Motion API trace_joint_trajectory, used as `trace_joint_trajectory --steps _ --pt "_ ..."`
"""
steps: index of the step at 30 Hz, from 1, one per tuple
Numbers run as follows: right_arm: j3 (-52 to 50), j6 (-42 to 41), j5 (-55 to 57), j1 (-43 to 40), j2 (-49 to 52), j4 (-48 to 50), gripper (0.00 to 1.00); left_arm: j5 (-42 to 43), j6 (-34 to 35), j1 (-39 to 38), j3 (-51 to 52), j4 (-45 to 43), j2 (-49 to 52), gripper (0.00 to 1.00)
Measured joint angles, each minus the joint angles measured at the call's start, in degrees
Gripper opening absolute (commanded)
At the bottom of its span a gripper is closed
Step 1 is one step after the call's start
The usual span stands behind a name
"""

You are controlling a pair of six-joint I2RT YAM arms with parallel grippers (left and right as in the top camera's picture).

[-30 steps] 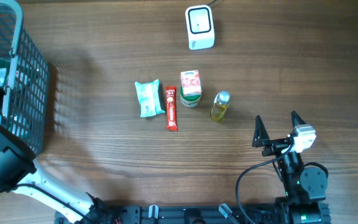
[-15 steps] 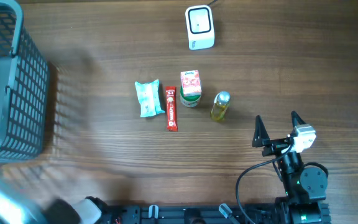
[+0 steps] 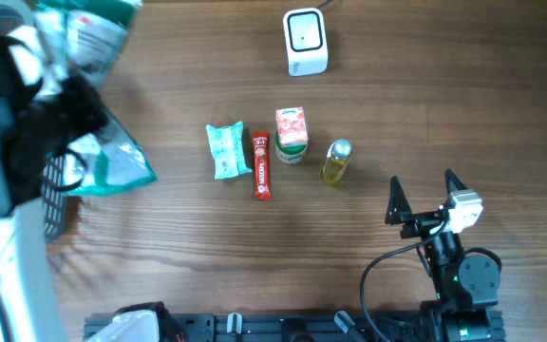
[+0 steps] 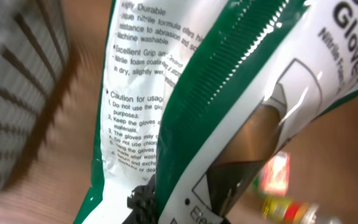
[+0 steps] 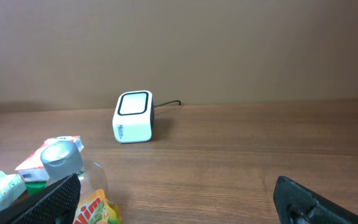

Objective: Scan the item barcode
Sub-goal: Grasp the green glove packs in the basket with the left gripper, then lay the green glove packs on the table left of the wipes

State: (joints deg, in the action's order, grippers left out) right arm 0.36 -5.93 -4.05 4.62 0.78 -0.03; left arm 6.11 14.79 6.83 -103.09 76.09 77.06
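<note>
Left gripper [image 3: 65,112]: closed on the glove packet [image 4: 166,93] and lifted high toward the overhead camera, at 10 o'clock of the table [image 3: 160,266]. It looks large and blurred there.
Glove packet: a green and white plastic bag with printed text. It fills almost the whole left wrist view and hangs over the basket's edge.
Right gripper [image 3: 422,180]: jaws spread wide with nothing between them, low at 5 o'clock, pointing toward 12.
Scanner [image 3: 305,42]: a white box with a dark-rimmed pale window, at 12 o'clock on the far side of the table, well apart from both grippers. Its cable leads off behind it.
Row of goods: a line across the table's middle, between the scanner and the near edge.
- teal wipes pack [image 3: 226,151], at the 9 o'clock end
- red stick sachet [image 3: 262,164], just beside the wipes pack
- small carton [image 3: 292,134]
- yellow bottle [image 3: 336,161] with a silver cap, at the 3 o'clock end, nearest the right gripper
Basket [image 3: 57,195]: dark mesh at 9 o'clock, mostly hidden behind the raised left arm.
In the way: nothing between the right gripper and the scanner; the row of goods lies left of that path.
</note>
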Motion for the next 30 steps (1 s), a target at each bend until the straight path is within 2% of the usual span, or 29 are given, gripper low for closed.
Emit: trace_joint_trajectory --steps 4,8,12,23,28,30 --pt "0.0 0.0 0.0 0.0 0.0 0.0 1.0 -2.0 1.3 -7.4 0.7 2.1 6.9 0.04" --pt "0.0 0.0 0.0 0.0 0.0 0.0 1.0 -2.7 6.5 -10.4 5.3 0.9 12.3 0.04" --pt "0.0 0.0 0.0 0.0 0.0 0.0 1.0 -2.9 9.5 -10.9 12.8 -5.5 14.8 0.04" --pt "0.0 0.0 0.0 0.0 0.0 0.0 1.0 -3.3 11.8 -10.9 33.4 -24.0 15.2 0.04" --pt "0.0 0.0 0.0 0.0 0.0 0.0 1.0 -3.3 12.2 -10.9 41.7 -31.5 15.3 0.09" --pt "0.0 0.0 0.0 0.0 0.0 0.0 1.0 -3.3 12.2 -10.9 44.1 -33.4 15.3 0.16"
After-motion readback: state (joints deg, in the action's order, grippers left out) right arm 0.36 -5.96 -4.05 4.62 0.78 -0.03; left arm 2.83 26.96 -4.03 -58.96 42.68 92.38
